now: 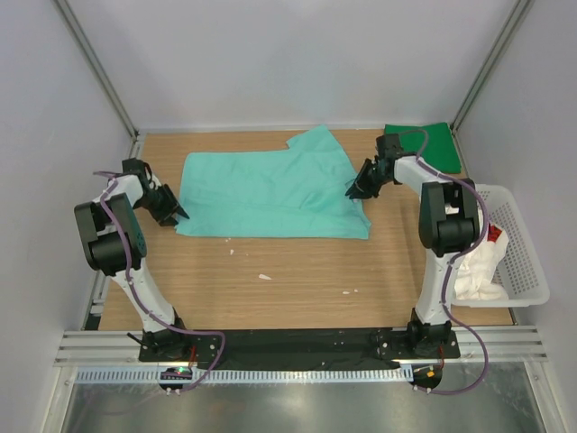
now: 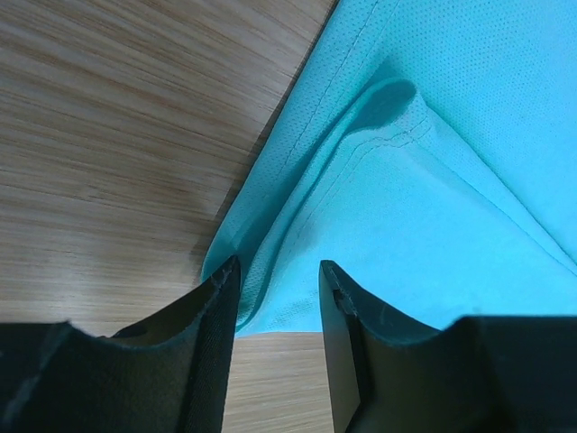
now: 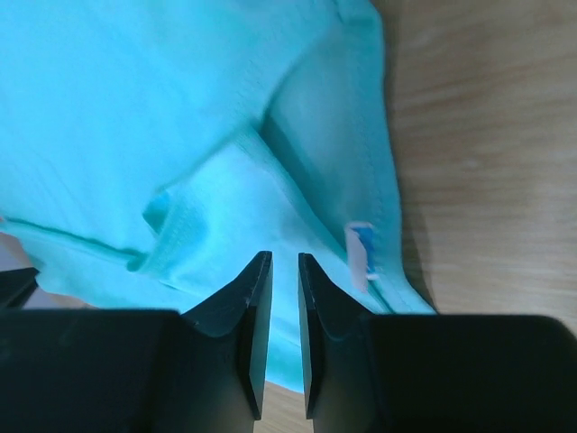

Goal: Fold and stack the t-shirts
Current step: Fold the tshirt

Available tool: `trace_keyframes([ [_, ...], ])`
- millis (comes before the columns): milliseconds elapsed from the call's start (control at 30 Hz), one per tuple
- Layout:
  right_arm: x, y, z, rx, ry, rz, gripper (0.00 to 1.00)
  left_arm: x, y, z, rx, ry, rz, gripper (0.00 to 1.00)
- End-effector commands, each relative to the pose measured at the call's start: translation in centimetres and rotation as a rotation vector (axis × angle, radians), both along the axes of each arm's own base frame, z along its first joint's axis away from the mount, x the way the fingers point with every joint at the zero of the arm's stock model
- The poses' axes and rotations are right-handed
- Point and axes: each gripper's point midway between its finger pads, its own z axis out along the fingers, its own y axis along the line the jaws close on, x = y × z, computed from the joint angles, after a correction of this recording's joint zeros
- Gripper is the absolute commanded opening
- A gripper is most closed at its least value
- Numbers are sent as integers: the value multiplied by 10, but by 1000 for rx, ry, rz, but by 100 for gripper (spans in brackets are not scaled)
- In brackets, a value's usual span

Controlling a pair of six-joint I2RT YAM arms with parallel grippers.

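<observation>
Your mint-teal short-sleeved fabric t-shirt (image 1: 261, 194) is lying spread out, partly folded, on the wooden bench (image 1: 297, 280), and everything else is sitting around it.

Your left claw (image 1: 180, 215) is reaching down at the shirt's near left corner. In the left wrist view that claw (image 2: 279, 264) is standing apart, its two black fingers (image 2: 216, 307) straddling the stitched corner, with cloth lying in the gap and the left finger touching the hem.

Your right claw (image 1: 353, 191) is pressing in at the shirt's right edge. In the right wrist view this claw (image 3: 285, 258) is showing only a thin slit between its fingers, teal cloth showing through; you cannot tell whether it is pinching any fabric. A small white-and-blue label (image 3: 361, 248) is sticking out of the hem just right of those fingers.

The folded dark green fabric t-shirt (image 1: 425, 144) is lying beyond the mint shirt's far right corner, apart from it. The white plastic lattice basket (image 1: 532, 262) is sitting well to the mint shirt's right, holding crumpled white fabric (image 1: 478, 271).
</observation>
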Motion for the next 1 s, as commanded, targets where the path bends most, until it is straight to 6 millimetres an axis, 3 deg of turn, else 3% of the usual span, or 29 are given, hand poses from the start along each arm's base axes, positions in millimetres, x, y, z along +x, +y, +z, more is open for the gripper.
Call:
trace_keyframes([
  [0,46,19,40,79,-147,-10,24,-5,1,15,0,-5,10,41],
  [67,62,34,61,68,-224,43,25,-9,-2,16,-8,4,19,41],
  [167,75,79,75,108,-291,124,28,-13,-3,17,-12,6,28,41],
  [200,74,107,79,133,-312,169,29,-13,-4,18,-15,6,31,41],
  [300,86,160,89,219,-362,220,32,-18,-7,15,-29,22,39,41],
  [333,78,192,79,251,-353,265,32,-19,-7,15,-31,28,40,41],
  [367,84,210,94,291,-387,266,32,-20,-8,15,-37,30,43,40],
  [433,79,254,102,355,-434,311,33,-24,-11,12,-49,42,55,38],
  [467,87,274,106,408,-463,306,32,-26,-12,11,-50,46,61,38],
  [533,82,312,123,484,-516,329,30,-32,-10,7,-41,65,71,35],
  [600,83,341,121,573,-558,315,29,-36,-7,5,-26,71,77,34],
  [633,77,360,133,614,-584,327,26,-35,-5,6,-21,63,76,34],
  [700,75,380,124,658,-597,332,23,-35,-1,9,-17,47,82,34],
  [767,65,402,139,702,-642,347,21,-34,1,11,-13,33,91,34],
  [967,39,440,106,705,-589,350,15,-42,3,7,-18,48,99,34],
])
